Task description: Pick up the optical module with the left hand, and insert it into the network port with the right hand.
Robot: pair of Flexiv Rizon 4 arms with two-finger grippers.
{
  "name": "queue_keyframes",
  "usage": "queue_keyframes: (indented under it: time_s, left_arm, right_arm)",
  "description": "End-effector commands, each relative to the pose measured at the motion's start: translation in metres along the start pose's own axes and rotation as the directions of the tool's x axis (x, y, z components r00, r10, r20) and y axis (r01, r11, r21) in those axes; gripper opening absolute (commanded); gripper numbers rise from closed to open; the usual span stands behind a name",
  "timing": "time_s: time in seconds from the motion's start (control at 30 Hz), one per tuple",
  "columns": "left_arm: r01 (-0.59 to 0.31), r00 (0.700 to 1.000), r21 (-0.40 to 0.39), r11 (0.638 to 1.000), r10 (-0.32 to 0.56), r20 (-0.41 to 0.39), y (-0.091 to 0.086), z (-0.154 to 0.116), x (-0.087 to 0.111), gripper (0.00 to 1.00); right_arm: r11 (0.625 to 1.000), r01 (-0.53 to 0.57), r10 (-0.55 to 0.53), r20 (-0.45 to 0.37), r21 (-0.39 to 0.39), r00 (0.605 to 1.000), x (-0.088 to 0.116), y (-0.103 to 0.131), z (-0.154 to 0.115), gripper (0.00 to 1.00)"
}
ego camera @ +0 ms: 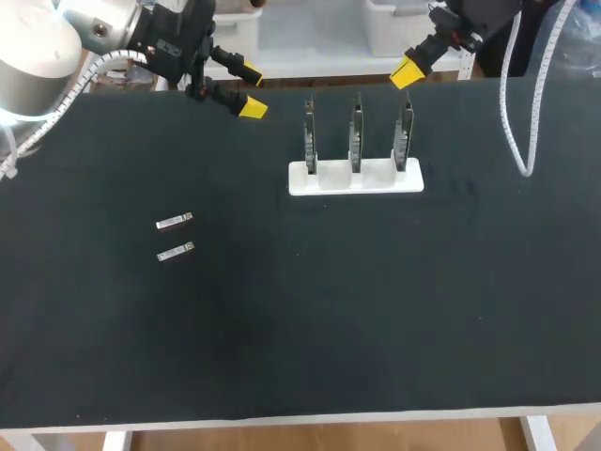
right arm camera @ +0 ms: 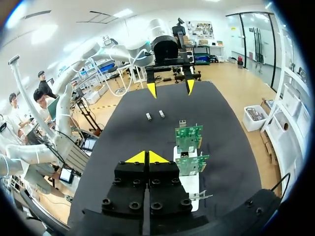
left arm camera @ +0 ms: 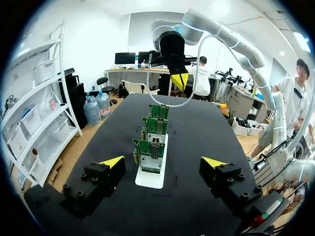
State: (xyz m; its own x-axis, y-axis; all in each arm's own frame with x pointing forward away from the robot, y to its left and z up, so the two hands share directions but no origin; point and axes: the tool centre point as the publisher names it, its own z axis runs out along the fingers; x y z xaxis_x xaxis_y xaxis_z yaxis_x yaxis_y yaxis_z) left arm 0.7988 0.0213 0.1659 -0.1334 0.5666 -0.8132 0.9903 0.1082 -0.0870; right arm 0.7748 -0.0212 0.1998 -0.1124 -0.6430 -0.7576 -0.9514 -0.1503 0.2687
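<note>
Two small silver optical modules (ego camera: pixel 175 222) (ego camera: pixel 176 252) lie side by side on the left part of the black table, also seen as modules (right arm camera: pixel 148 116) (right arm camera: pixel 161 114) far ahead of my right gripper. A white stand (ego camera: pixel 355 178) holds three upright green network cards (ego camera: pixel 356 132); the cards (left arm camera: pixel 151 152) stand in a row ahead of my left gripper. My left gripper (ego camera: pixel 251 89) hangs open at the far left edge, nothing between its fingers (left arm camera: pixel 114 162). My right gripper (ego camera: pixel 407 72) is shut and empty at the far edge, behind the stand; its tips (right arm camera: pixel 147 157) meet.
The black table (ego camera: pixel 376 310) stretches wide toward the front and right. A white cable (ego camera: pixel 515 132) hangs from my right arm over the table's far right. The stand (right arm camera: pixel 189 184) sits just beside my right gripper.
</note>
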Motion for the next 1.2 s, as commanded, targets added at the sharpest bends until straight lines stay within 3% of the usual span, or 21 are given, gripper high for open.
queue_keyframes:
  time_s: [0.03,0.3,1.17,1.2]
  left_arm:
    - [0.001,1.000,-0.004,1.000,-0.001,-0.002,-0.0014,0.0001,-0.0003,1.00]
    - [0.001,1.000,-0.004,1.000,-0.001,-0.002,-0.0014,0.0001,-0.0003,1.00]
    - [0.001,1.000,-0.004,1.000,-0.001,-0.002,-0.0014,0.0001,-0.0003,1.00]
    - [0.001,1.000,-0.004,1.000,-0.001,-0.002,-0.0014,0.0001,-0.0003,1.00]
  right_arm:
    - [1.000,-0.010,0.011,0.020,-0.028,1.000,-0.0011,-0.0068,-0.0031,0.00]
    - [0.998,-0.039,0.037,0.034,0.047,0.999,0.0004,-0.0116,-0.0027,0.00]
    - [0.997,-0.060,0.058,0.045,0.040,0.997,0.0053,-0.0112,-0.0045,0.00]
    - [0.997,-0.059,0.058,0.044,0.040,0.997,0.0048,-0.0108,-0.0044,0.27]
